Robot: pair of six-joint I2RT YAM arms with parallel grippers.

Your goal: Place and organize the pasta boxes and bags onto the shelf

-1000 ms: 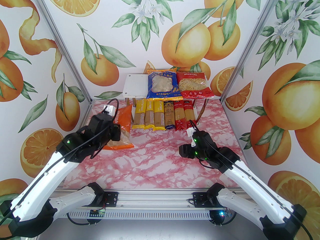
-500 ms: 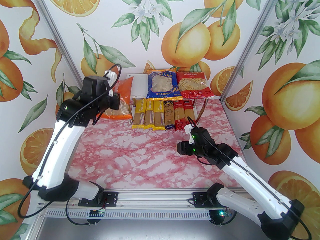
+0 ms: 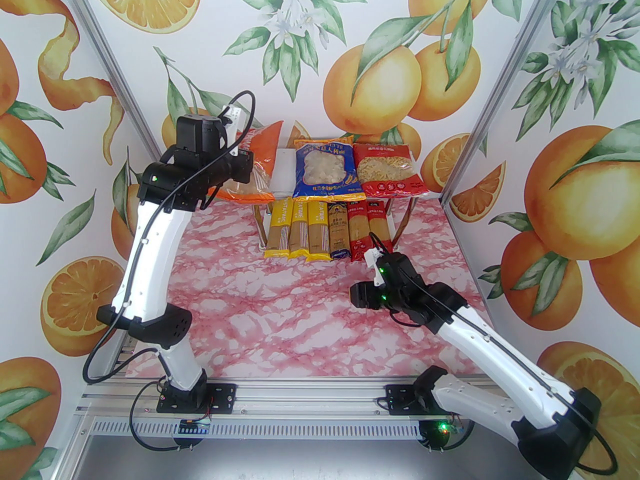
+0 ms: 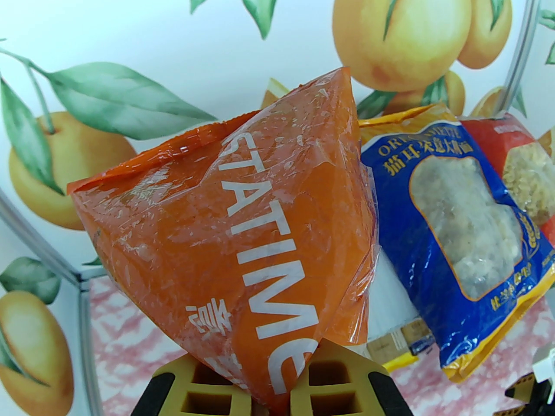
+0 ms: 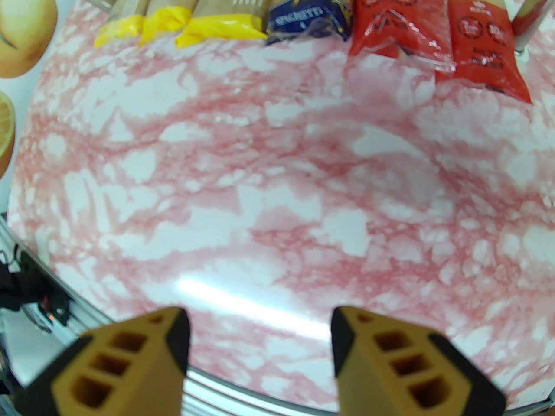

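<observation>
At the left end of the shelf's (image 3: 285, 170) top board, the orange bag (image 3: 257, 163) hangs in the air, tilted, one corner raised toward the back wall (image 3: 300, 43). The left fingers (image 4: 199, 384) are closed on its lower part, film bunched between them.

The bag looks soft and loosely filled, with glossy film that creases around the grip. It is probably light, but the contents could slump and the film could slide out of a pinch. A hold across the filled middle, or just under the sealed seam, seems safer than a hold on a corner.

Room is tight. The blue bag (image 3: 325, 168) and the red bag (image 3: 387, 168) lie side by side over the middle and right of the top board. A bare white strip shows between the orange bag and the blue bag. The board's left edge is hidden behind the orange bag, so overhang is a risk, as is nudging the blue bag.

Below, three yellow spaghetti packs (image 3: 300, 228), a dark blue spaghetti pack (image 3: 339, 230) and two red spaghetti packs (image 3: 365, 230) fill the lower tier edge to edge.

The right fingers (image 5: 390, 362) stand wide apart and empty over bare tabletop (image 3: 280, 318), just in front of the red packs' near ends.
</observation>
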